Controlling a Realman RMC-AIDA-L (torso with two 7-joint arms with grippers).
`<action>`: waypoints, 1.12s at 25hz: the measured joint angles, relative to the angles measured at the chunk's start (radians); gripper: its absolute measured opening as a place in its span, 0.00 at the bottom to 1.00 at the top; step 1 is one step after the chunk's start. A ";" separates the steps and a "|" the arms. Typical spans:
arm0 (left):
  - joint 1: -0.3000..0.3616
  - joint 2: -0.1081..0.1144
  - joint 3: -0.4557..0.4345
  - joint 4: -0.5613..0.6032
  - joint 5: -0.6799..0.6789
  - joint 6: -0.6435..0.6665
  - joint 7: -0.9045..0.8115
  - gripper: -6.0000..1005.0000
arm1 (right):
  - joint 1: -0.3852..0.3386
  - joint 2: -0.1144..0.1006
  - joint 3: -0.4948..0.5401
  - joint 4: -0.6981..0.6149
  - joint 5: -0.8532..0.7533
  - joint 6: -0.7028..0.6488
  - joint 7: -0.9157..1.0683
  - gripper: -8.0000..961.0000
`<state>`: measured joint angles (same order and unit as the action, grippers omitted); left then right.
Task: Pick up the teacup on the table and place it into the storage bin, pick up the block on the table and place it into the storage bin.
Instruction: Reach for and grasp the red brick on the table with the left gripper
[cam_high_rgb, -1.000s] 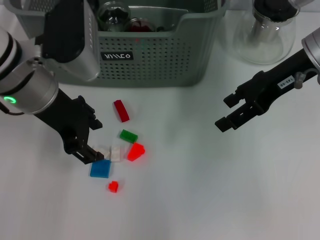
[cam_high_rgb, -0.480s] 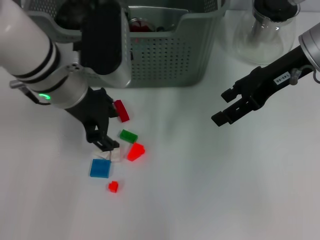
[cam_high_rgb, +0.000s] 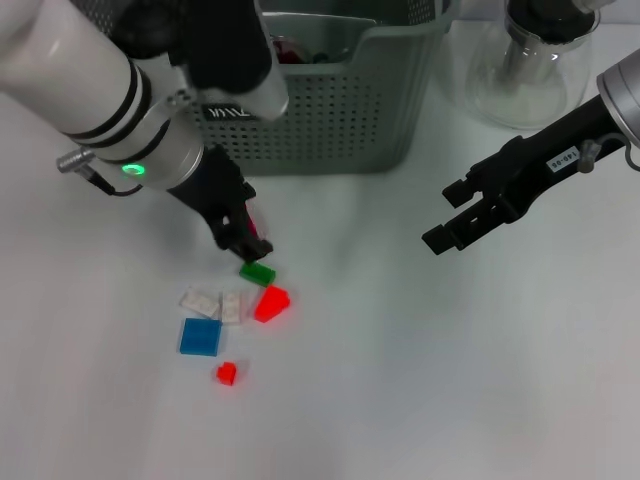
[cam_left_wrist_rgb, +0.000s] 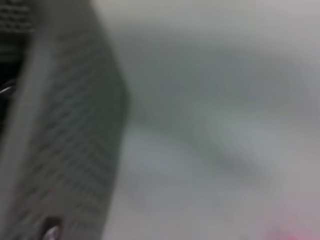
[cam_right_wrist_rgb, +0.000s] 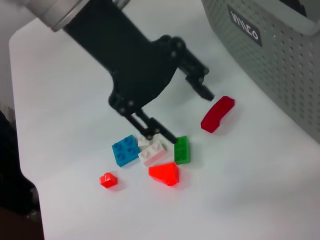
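Several small blocks lie on the white table in front of the storage bin (cam_high_rgb: 330, 120): a dark red block (cam_right_wrist_rgb: 217, 114), a green one (cam_high_rgb: 257, 272), a red wedge (cam_high_rgb: 271, 302), white ones (cam_high_rgb: 231, 307), a blue one (cam_high_rgb: 200, 337) and a tiny red one (cam_high_rgb: 226, 374). My left gripper (cam_high_rgb: 240, 238) hangs low over the dark red block, covering most of it in the head view. Seen from the right wrist, the left gripper (cam_right_wrist_rgb: 189, 117) is open and empty, one fingertip beside the dark red block. No teacup shows on the table. My right gripper (cam_high_rgb: 445, 218) hovers open at the right.
A clear glass teapot (cam_high_rgb: 530, 70) stands at the back right beside the bin. The bin's inside is partly hidden behind my left arm. The left wrist view shows the bin's perforated wall (cam_left_wrist_rgb: 65, 125) close up and a blurred stretch of white table. Bare table lies between the blocks and my right gripper.
My left gripper has moved from beside the blue and white blocks toward the bin, ending over the dark red block. The right arm has barely moved.
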<state>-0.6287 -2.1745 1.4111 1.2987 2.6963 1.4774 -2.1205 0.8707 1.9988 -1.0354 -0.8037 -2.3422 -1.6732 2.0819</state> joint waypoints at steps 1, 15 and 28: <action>0.000 0.000 0.000 0.000 0.000 -0.009 -0.056 0.72 | -0.001 0.000 0.000 0.000 0.000 0.000 0.000 0.97; -0.025 0.003 0.002 -0.035 0.005 -0.035 -0.543 0.72 | 0.004 -0.005 -0.006 0.000 -0.006 -0.005 -0.007 0.97; -0.105 0.004 0.000 -0.144 0.124 -0.057 -0.740 0.71 | 0.007 0.000 -0.014 -0.002 -0.006 -0.008 -0.017 0.97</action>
<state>-0.7341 -2.1707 1.4115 1.1547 2.8200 1.4206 -2.8601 0.8776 1.9988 -1.0489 -0.8060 -2.3486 -1.6813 2.0652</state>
